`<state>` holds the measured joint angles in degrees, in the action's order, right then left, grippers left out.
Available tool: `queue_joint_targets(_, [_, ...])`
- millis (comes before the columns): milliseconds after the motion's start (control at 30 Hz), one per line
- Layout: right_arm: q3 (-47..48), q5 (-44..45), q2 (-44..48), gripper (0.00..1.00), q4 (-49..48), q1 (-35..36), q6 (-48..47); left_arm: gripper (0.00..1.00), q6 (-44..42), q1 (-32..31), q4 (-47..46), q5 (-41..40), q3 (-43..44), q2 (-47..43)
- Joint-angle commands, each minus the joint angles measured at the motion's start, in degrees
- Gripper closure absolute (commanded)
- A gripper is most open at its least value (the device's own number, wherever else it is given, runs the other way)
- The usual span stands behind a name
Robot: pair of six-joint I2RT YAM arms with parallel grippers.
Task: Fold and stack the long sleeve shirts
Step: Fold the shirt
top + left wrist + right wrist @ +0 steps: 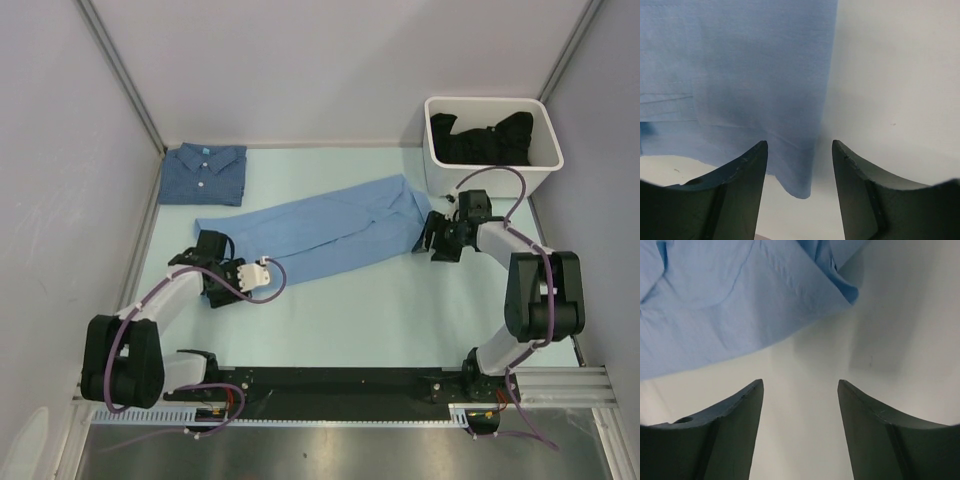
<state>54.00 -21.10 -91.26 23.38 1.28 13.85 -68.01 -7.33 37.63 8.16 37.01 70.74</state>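
The light sky-blue shirt [320, 232] lies folded into a long narrow strip across the middle of the table, running from lower left to upper right. The darker denim-blue shirt [205, 173] sits folded at the back left, its turquoise neck label showing. My left gripper [212, 270] is open at the strip's lower-left end; in the left wrist view [800, 150] a corner of the light shirt [740, 75] hangs between the fingers, not clamped. My right gripper [437, 238] is open just off the strip's right end; in the right wrist view [800, 387] the cloth [730, 305] lies ahead of the fingers.
A white bin [492, 145] holding dark clothes stands at the back right, close behind my right arm. Grey walls close in the table on the left, back and right. A black rail [340, 385] carries the arm bases at the near edge.
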Motion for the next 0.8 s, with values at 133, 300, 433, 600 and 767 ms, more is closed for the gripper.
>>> queue_joint_targets(133, [-0.1,-2.0,-5.2,0.31,-11.6,-0.9,13.3,0.6,-2.1,-0.2,-4.1,-4.2,-4.2,3.1])
queue_joint_targets(300, [-0.3,-3.0,-6.7,0.32,-12.7,-0.8,15.5,0.9,-1.8,-0.5,-2.5,-3.6,-4.8,2.4])
queue_joint_targets(433, [-0.6,-3.6,-7.0,0.33,-12.5,-0.8,16.5,1.0,-5.0,-1.1,6.2,-0.7,-5.8,-2.2])
queue_joint_targets(600, [-2.7,-4.2,-6.6,0.34,-12.3,-0.8,17.0,1.0,-13.4,-4.8,21.9,6.9,-4.8,-10.3])
queue_joint_targets(767, [-3.2,-5.7,-7.0,0.34,-13.7,-0.8,17.9,0.45,-10.2,-6.0,25.2,13.5,0.8,-13.4])
